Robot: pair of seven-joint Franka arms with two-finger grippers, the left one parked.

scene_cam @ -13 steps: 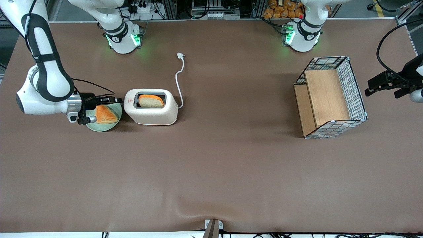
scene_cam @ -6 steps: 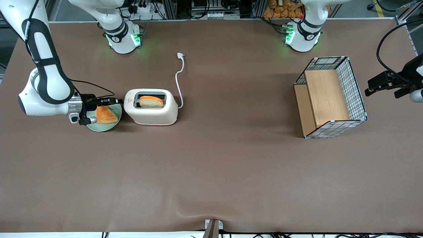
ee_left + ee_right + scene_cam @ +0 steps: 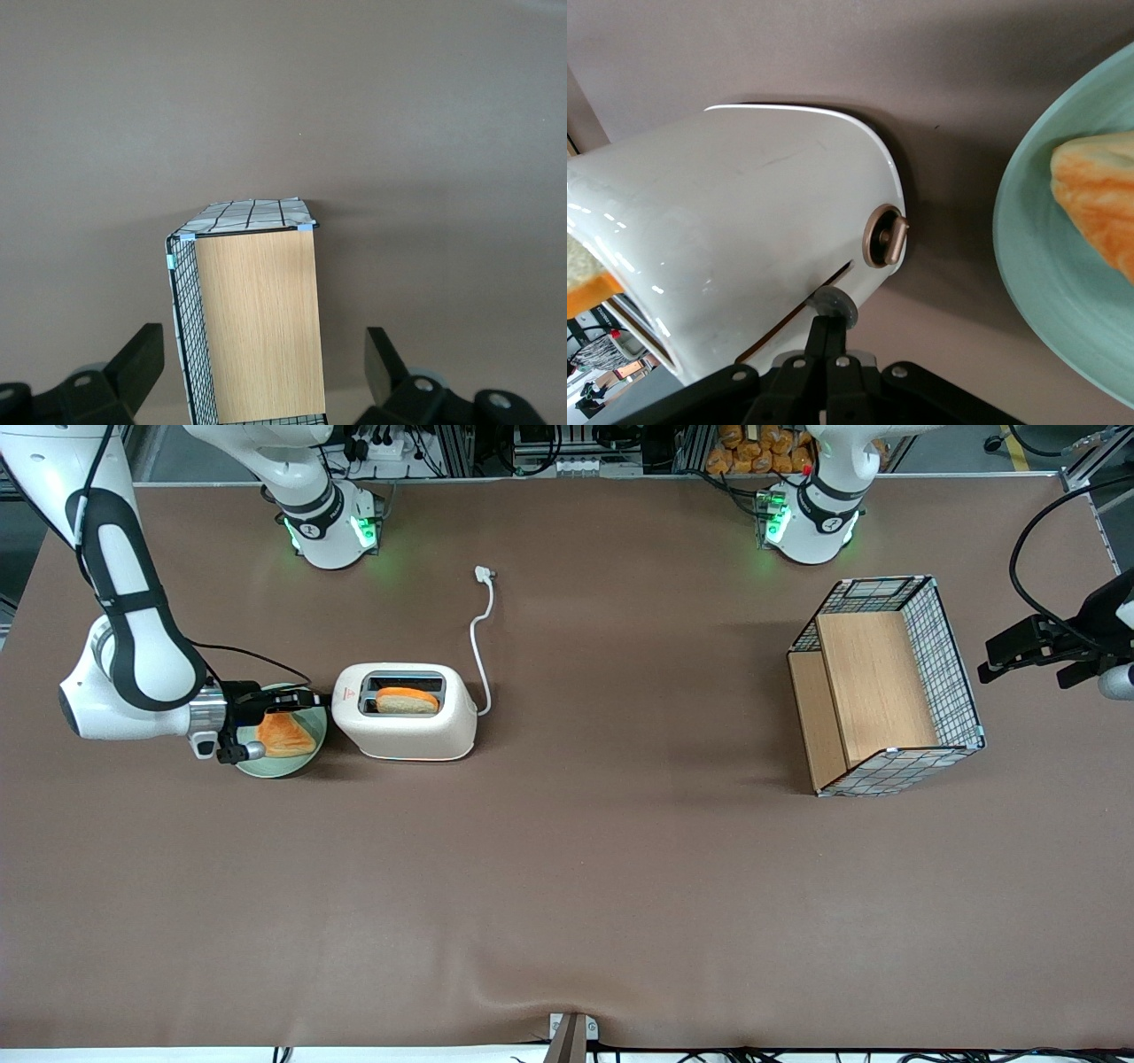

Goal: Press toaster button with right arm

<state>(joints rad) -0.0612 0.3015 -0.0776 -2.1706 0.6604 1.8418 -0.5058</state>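
Note:
The cream-white toaster (image 3: 409,731) stands on the brown table with a bread slice (image 3: 407,701) low in its top slot. My right arm's gripper (image 3: 317,699) is level with the toaster's narrow end by the red logo (image 3: 347,693), above a green plate. In the right wrist view the toaster's end (image 3: 744,221) fills much of the frame. The gripper (image 3: 830,326) is shut, its two fingers pressed together, and their tips rest against the small grey toaster button (image 3: 834,305) on the lever slit. A round bronze knob (image 3: 886,237) sits beside the slit. In the front view the button is hidden.
A green plate (image 3: 306,749) with a toast slice (image 3: 285,735) lies under the gripper, beside the toaster. The white cord (image 3: 479,633) runs from the toaster away from the front camera. A wire-mesh basket with wooden boards (image 3: 886,686) stands toward the parked arm's end.
The bread slice has sunk lower into the toaster's slot. My right arm's wrist has shifted slightly, with the gripper staying at the toaster's end.

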